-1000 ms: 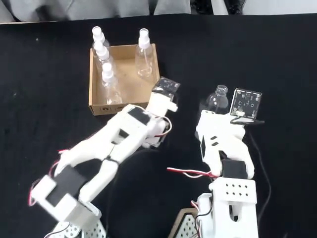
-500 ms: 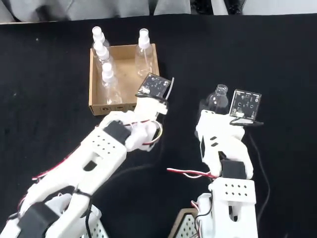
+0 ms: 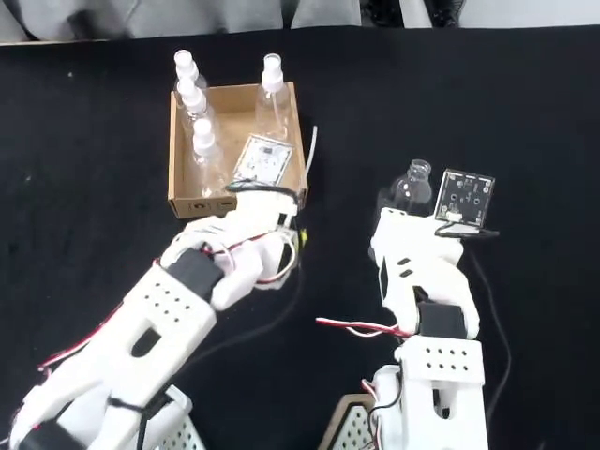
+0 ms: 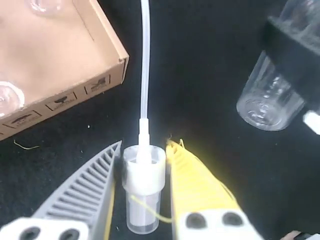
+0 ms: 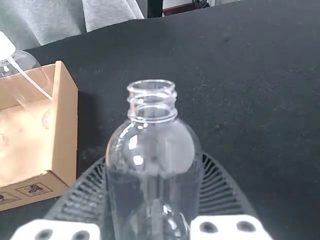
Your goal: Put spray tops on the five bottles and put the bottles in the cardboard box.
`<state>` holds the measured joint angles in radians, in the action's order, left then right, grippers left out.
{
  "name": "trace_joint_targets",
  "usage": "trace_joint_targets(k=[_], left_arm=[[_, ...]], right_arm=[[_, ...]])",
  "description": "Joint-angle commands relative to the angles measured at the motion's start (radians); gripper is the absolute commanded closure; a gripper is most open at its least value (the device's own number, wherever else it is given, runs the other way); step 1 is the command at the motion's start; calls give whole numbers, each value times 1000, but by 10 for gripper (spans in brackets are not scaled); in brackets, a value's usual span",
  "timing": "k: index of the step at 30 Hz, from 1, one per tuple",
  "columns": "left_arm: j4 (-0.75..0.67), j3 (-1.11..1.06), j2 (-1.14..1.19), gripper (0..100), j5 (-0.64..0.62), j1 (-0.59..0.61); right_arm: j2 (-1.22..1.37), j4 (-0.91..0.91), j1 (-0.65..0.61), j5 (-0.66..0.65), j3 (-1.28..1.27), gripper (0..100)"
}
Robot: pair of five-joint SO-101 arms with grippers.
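Black tabletop (image 3: 525, 112). Tan cardboard box (image 3: 187, 202). Clear bottle (image 5: 152, 165); white spray top (image 4: 144, 172). Left gripper (image 4: 145, 145): grey ribbed finger (image 4: 95, 185), yellow finger (image 4: 192, 185).

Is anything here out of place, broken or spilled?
Nothing looks spilled or broken. One oddity: the bottle in the right gripper has a bare open neck. A spray top with a long tube sits in the left gripper.

Bright, even light; soft highlights glint on the clear bottle (image 5: 152, 165) (the black table (image 3: 525, 112) swallows shadows).
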<state>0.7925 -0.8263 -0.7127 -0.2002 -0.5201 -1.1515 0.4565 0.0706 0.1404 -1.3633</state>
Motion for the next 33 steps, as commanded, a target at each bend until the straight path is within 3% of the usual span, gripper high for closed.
trace_joint_targets(k=[1, 13, 33], left_arm=[[9, -2, -120, 964, -12, -1], [9, -96, -397, 967, -15, 28], [0, -97, -506, 972, -307, 325]], right_arm=[[-30, -31, 26, -11, 13, 917], [-30, -31, 20, -11, 13, 917], [-28, -31, 20, -11, 12, 917]])
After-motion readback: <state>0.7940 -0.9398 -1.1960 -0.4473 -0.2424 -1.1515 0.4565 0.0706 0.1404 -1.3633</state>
